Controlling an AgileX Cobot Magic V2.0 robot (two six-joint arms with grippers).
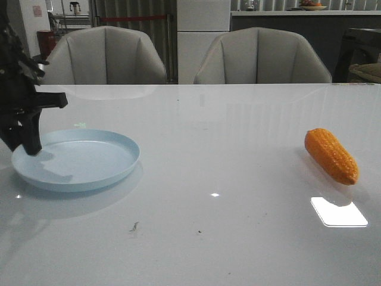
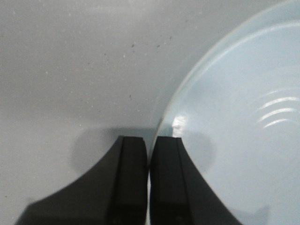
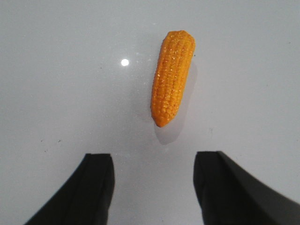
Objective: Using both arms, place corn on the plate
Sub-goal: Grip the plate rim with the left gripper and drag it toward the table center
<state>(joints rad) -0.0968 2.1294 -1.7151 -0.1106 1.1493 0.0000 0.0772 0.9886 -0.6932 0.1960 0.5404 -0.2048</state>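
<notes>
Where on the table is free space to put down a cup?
The widest bare patch lies between the plate and the corn, mid-table. The front strip is also bare. It is crowded at the plate's left rim, where the left gripper is shut on it.

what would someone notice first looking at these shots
The orange corn stands out most, lying alone on the white table far to the right, with the right tool open well above the table. At the far left sits the pale blue plate, empty, with the left tool closed on its rim.
</notes>
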